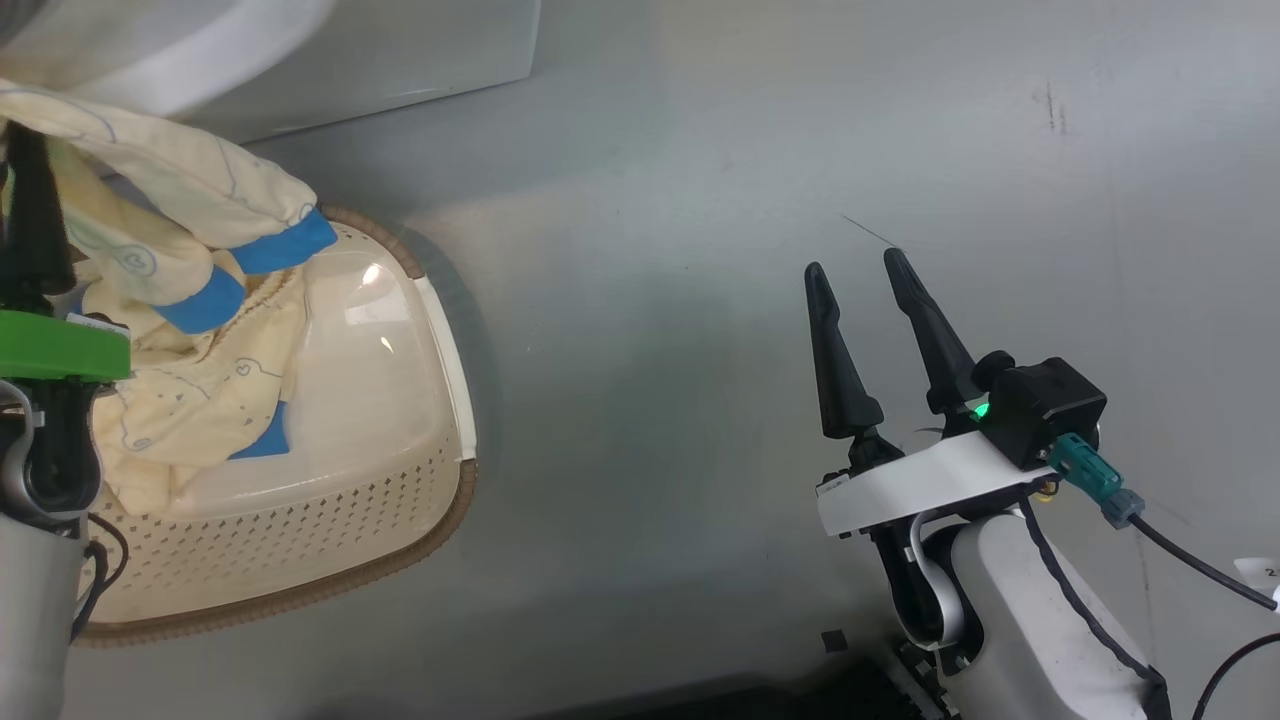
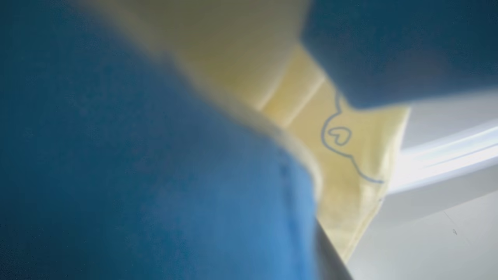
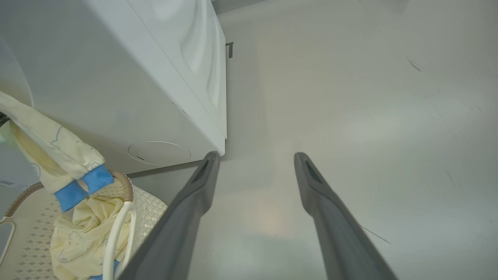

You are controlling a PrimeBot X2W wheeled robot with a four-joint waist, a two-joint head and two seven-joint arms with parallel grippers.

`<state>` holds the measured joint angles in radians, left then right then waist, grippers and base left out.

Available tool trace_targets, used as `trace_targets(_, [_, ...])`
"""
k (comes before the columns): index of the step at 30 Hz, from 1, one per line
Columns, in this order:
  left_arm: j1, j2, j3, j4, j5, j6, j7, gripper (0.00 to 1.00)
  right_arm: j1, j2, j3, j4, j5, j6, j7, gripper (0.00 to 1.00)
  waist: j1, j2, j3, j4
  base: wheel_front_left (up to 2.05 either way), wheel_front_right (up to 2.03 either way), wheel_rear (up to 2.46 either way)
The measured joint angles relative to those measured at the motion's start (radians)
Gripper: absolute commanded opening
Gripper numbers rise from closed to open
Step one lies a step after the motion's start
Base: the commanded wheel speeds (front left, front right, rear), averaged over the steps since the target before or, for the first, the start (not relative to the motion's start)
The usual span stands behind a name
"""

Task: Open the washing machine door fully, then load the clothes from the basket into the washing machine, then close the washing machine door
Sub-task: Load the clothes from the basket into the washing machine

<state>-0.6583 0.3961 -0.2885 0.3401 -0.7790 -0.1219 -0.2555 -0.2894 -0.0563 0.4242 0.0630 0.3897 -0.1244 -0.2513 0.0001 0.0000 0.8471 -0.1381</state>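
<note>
1. Left gripper (image 1: 30, 185) first: it sits at the far left edge of the head view with one dark finger (image 1: 35, 215) poking up, and a pale yellow garment (image 1: 150, 170) is draped over and around it. Honestly can't tell if the jaws are pinching the cloth or just standing apart, because its own wrist camera is smothered in blurry blue and yellow fabric. Right gripper (image 1: 853, 265) is easy: fingers spread wide, nothing between them, hanging over bare floor well to the right of everything else.
2. Grey floor (image 1: 700, 420) takes up most of the scene, scuffed here and there.
3. Washing machine (image 3: 116, 77) is the big white box at the top left, with a small round cover (image 3: 159, 152) low on its front.
4. Basket (image 1: 300, 525) stands on the floor just in front of the machine - cream, perforated sides, brown rim, and a white loop handle (image 3: 116, 229) on the side nearest the right arm.
5. Clothes: the lifted garment hangs above the basket's left part, and another yellow bear-print piece (image 1: 200, 400) lies crumpled inside it.
6. Blue cuffs (image 1: 285, 245) - two of them dangle off the lifted garment, right over the basket's rim.
</note>
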Motion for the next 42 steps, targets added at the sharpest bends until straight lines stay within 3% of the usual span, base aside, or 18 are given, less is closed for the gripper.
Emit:
trace_targets(14, [-0.013,0.009,-0.033,0.021,-0.013,0.0,0.001,0.0,-0.003,0.0,-0.029,0.009,0.001,0.0,0.0,1.0,0.0,0.0,-0.024,0.012,0.0,0.0,0.0])
trace_targets(29, [0.082,-0.01,0.045,0.002,0.019,0.0,0.0,0.0,-0.003,0.0,-0.035,0.025,-0.001,0.0,0.0,1.0,-0.0001,0.0,-0.077,0.052,0.0,0.0,0.0])
trace_targets(42, [0.055,0.009,0.097,-0.156,0.074,0.0,0.0,0.0,-0.003,0.0,-0.027,0.035,-0.001,0.0,0.0,1.0,-0.0001,0.0,-0.102,0.071,0.0,0.0,0.0])
